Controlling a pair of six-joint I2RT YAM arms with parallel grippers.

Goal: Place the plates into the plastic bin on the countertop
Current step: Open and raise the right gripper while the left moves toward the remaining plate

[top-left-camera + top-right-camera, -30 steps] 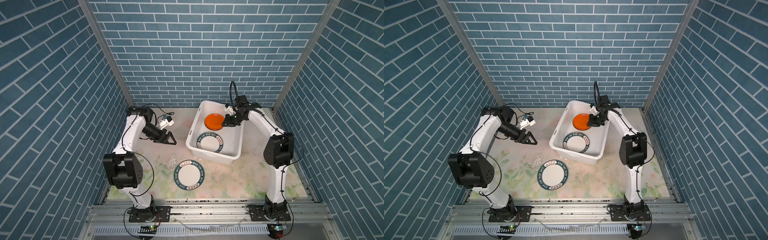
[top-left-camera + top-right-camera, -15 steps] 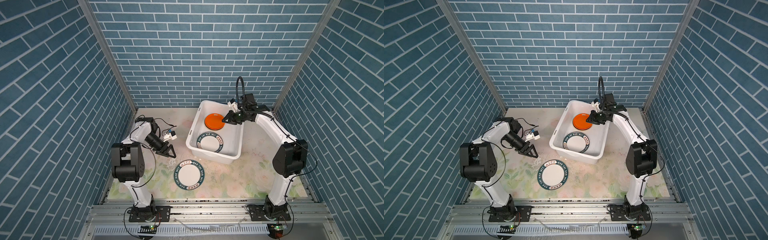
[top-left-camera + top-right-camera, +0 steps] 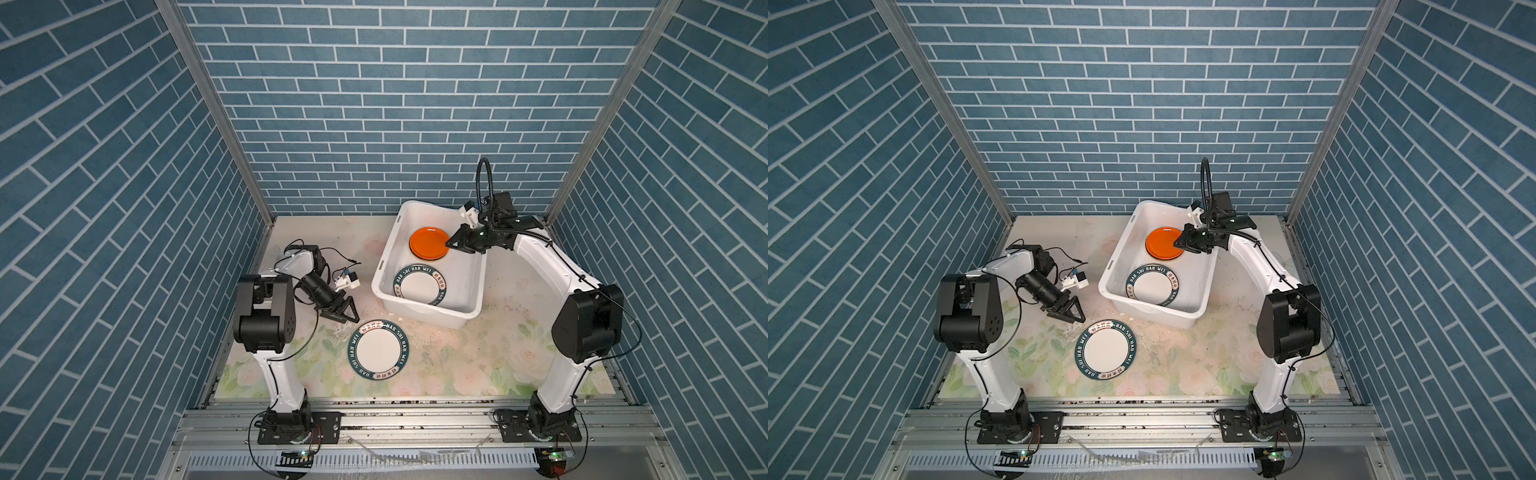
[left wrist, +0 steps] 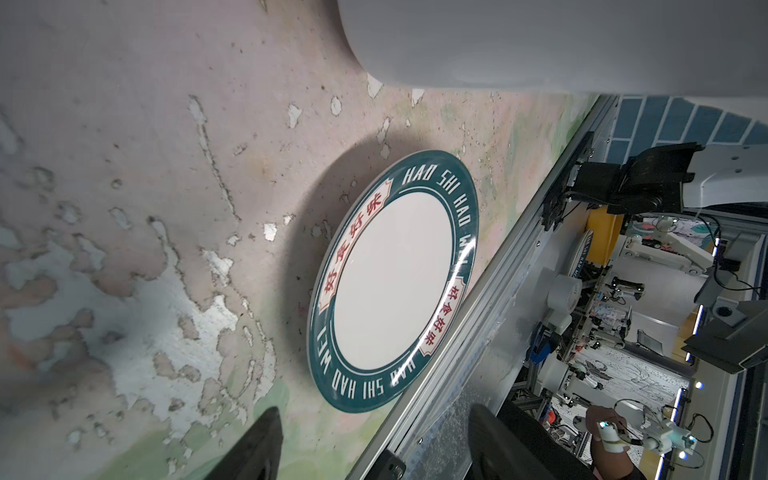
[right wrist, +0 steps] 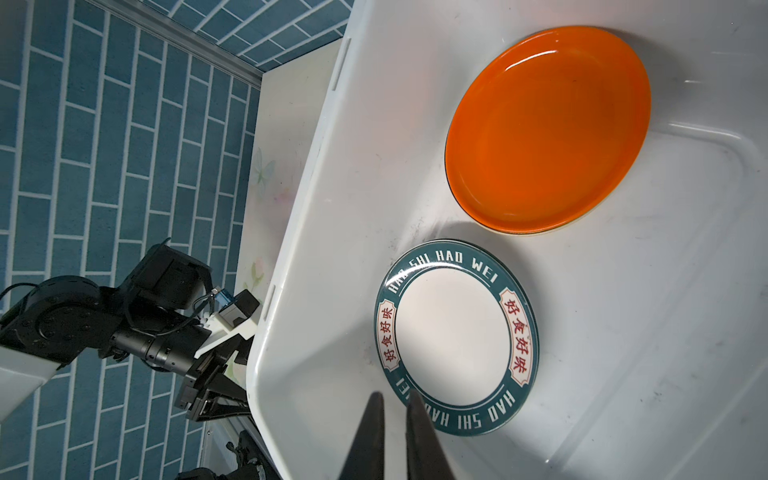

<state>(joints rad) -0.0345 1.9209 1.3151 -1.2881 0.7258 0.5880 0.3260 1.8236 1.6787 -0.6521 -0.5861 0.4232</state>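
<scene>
A white plate with a lettered dark-green rim (image 3: 378, 350) (image 3: 1106, 350) (image 4: 395, 278) lies flat on the countertop (image 3: 478, 353), in front of the plastic bin (image 3: 432, 313) (image 3: 1158, 316). My left gripper (image 3: 347, 318) (image 3: 1073, 316) (image 4: 374, 415) hangs low just beyond that plate's back-left edge. Its jaws are open and empty. Inside the bin lie an orange plate (image 3: 428, 243) (image 5: 548, 129) and a second green-rimmed plate (image 3: 420, 286) (image 5: 455, 345). A cream edge shows under the orange one. My right gripper (image 3: 451, 243) (image 3: 1179, 242) (image 5: 395, 397) hovers over the bin beside the orange plate, shut and holding nothing.
Blue brick walls close in the left, back and right sides. A metal rail (image 3: 415, 405) runs along the countertop's front edge, close to the loose plate. The countertop print is worn and flaking (image 4: 174, 291) near the left gripper. The bin stands at the back middle.
My left arm has folded in and brought its gripper forward and down toward the plate on the countertop. The right arm's elbow has swung out to the right; its gripper stays over the bin.
</scene>
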